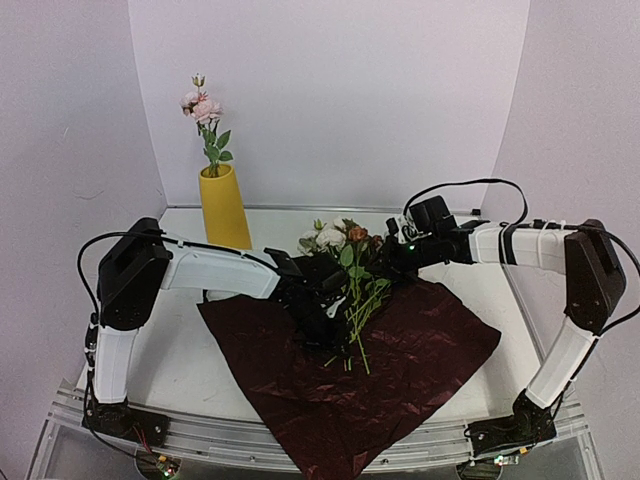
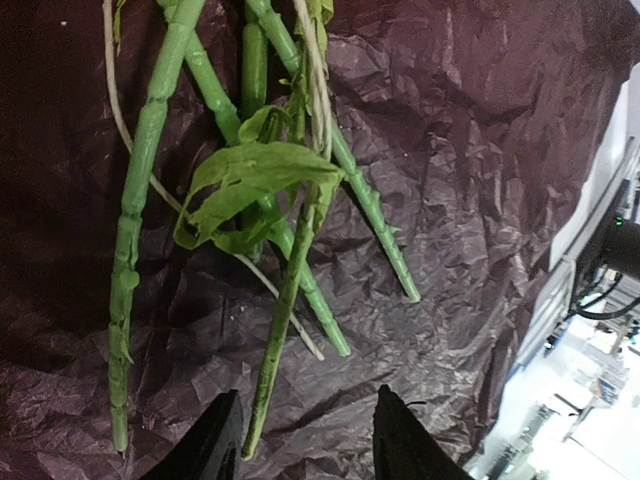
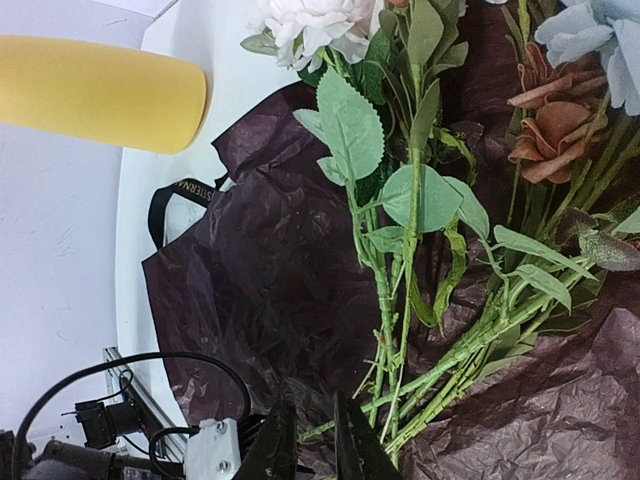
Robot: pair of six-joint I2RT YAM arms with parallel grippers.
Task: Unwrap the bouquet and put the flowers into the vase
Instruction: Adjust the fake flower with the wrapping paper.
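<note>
The yellow vase [image 1: 225,205] stands at the back left with one pink flower [image 1: 203,105] in it; its side also shows in the right wrist view [image 3: 100,90]. The unwrapped flowers [image 1: 350,270] lie on the spread dark red paper [image 1: 420,350]. My left gripper [image 1: 325,325] hovers over the stem ends, open [image 2: 305,440], and one stem [image 2: 285,310] ends just inside its left finger, untouched. My right gripper [image 1: 392,258] is low beside the stems [image 3: 470,345]. Its fingers stand a narrow gap apart [image 3: 315,445], over the paper [image 3: 250,270].
A black ribbon [image 3: 170,200] lies by the paper's edge near the vase. The paper hangs over the table's front rail [image 1: 250,435]. White walls close the back and both sides.
</note>
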